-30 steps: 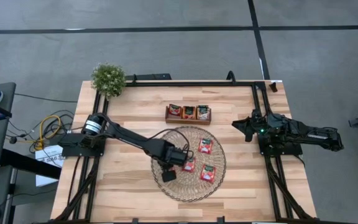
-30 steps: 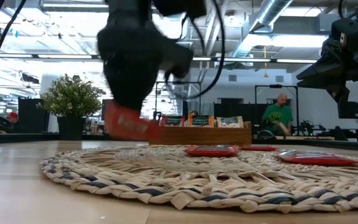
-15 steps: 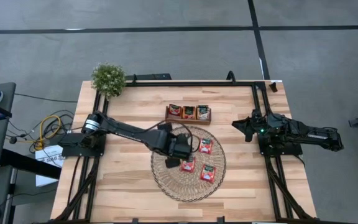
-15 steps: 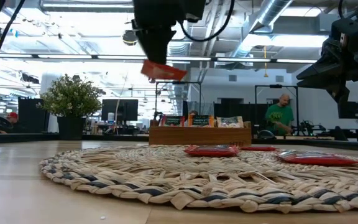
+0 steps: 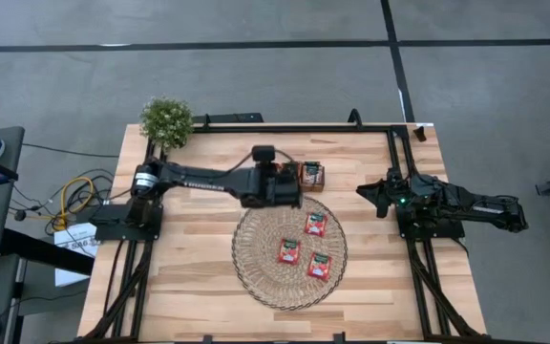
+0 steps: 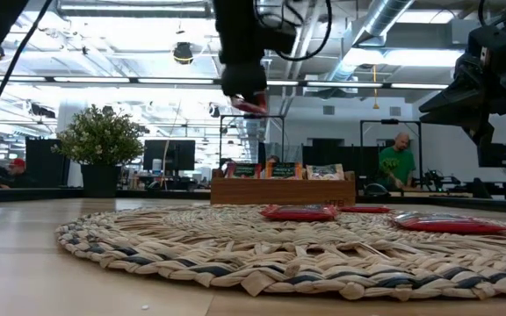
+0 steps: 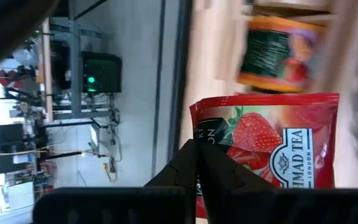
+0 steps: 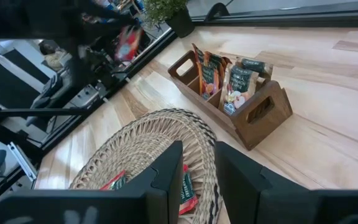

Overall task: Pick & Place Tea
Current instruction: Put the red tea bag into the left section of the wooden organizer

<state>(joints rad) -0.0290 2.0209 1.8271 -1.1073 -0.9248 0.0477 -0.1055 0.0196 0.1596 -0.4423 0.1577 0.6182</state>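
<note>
- Left wrist view is showing the red strawberry sachet (image 7: 272, 149) pinched between the left gripper (image 7: 197, 163) fingers, clamped on its edge, label facing the camera.
- That sachet is hanging in the air over the wooden tray (image 5: 313, 178) near the tabletop's far edge; low view is showing it well above the tray top (image 6: 249, 105).
- Change: a second ago this sachet was being lifted just off the woven mat (image 5: 256, 248); half a second ago it was mid-carry above the mat's far-left part. Now the left arm is reaching across to the tray.
- Meaning: pick is done, transport is nearly done, and release into a slot is not yet done.
- Tray is already holding several upright sachets (image 8: 238, 84); the arm is covering the tray's left slots in the high view, so I cannot tell which slot is being targeted.
- Three red sachets (image 5: 315, 225) are lying flat on the mat's right half, so I'd judge three more cycles are remaining.
- Right gripper (image 8: 194, 168) is parked at the tabletop's right edge, fingers apart, holding nothing.
- Plant (image 5: 166, 121) is sitting at the far-left corner, clear of the path.
</note>
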